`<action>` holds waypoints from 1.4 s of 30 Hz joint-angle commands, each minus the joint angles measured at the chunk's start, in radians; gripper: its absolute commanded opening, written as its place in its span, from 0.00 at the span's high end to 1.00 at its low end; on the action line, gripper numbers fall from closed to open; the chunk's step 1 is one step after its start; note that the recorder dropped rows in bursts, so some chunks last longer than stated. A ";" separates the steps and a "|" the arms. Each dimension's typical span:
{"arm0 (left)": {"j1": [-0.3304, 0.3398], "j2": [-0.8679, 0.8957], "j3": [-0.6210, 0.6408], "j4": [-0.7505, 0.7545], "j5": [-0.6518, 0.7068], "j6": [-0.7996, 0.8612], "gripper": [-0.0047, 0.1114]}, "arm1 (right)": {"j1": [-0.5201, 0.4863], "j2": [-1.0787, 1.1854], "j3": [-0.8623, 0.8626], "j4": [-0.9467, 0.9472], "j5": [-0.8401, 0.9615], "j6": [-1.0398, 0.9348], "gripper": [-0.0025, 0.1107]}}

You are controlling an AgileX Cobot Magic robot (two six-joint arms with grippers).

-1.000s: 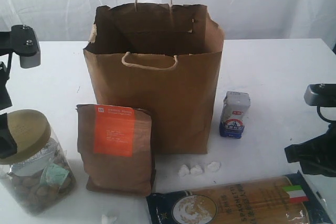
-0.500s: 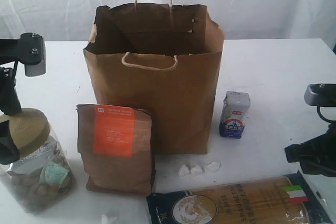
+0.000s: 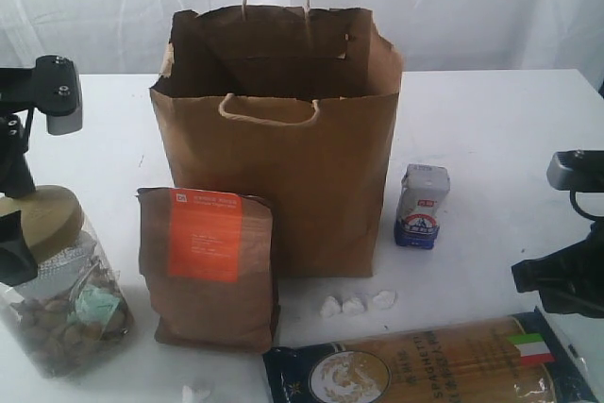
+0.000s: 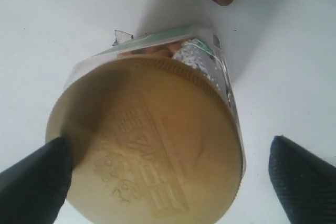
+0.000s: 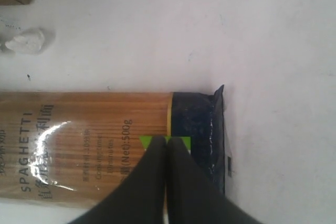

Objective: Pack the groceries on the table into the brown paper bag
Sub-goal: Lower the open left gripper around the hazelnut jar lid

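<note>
Pouch (image 3: 208, 271) crowds the jar (image 3: 58, 304); left claw (image 4: 168, 179) gapes astride its lid (image 4: 152, 129), right claw (image 5: 167, 153) closed empty over spaghetti pack (image 5: 79, 135).

Creased matt kraft paper bag (image 3: 283, 167); clear plastic jar (image 3: 66, 318) with matt olive lid (image 4: 147, 150); glossy spaghetti pack (image 5: 79, 129); smooth white desk (image 3: 491, 139).

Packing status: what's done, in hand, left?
Done: nothing visibly packed; the floor of the brown paper bag is hidden.
In hand: open left fingers straddle the clear olive-lidded jar, not closed.
Left: jar, brown orange-labelled pouch, blue-white carton, spaghetti pack, all on the white table; right fingers shut, empty.
</note>
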 commanded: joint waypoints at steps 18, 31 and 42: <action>-0.002 -0.016 0.023 -0.004 -0.011 -0.058 0.06 | -0.008 -0.008 0.005 0.004 -0.005 -0.011 0.98; -0.002 -0.032 0.021 0.020 -0.026 -0.139 0.06 | -0.008 -0.008 0.005 0.004 -0.009 -0.011 0.98; -0.002 -0.003 0.021 0.020 -0.111 -0.112 0.06 | -0.008 -0.008 0.005 0.004 -0.008 -0.011 0.98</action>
